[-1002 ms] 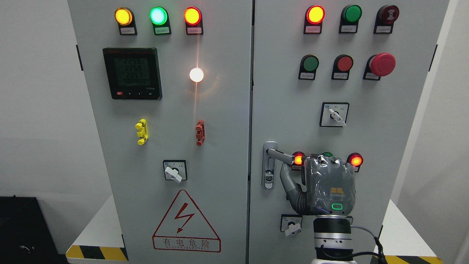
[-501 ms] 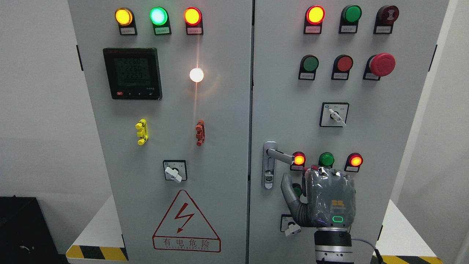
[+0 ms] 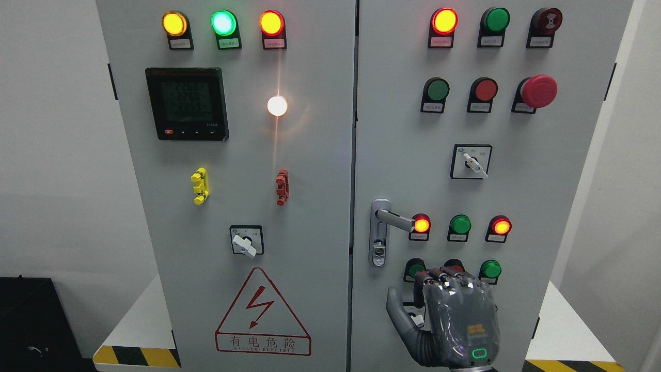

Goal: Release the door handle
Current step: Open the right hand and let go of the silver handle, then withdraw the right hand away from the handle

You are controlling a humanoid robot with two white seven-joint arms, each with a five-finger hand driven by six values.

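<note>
Nearest, at the bottom edge of the cabinet's right door [image 3: 516, 181], the right hand [image 3: 454, 323] rises with its back to the camera; its wrist and arm are cut off by the frame. Its fingers [image 3: 444, 276] are loosely extended and hold nothing, the thumb [image 3: 397, 310] splayed to the left; their tips cover part of a red button [image 3: 454, 264] and part of a green one. Farther up, well clear of the hand, the door handle [image 3: 393, 219] sits at the right door's left edge, its lever pointing right toward a lit red lamp [image 3: 422, 225]. The lamp labels are too small to read.
</note>
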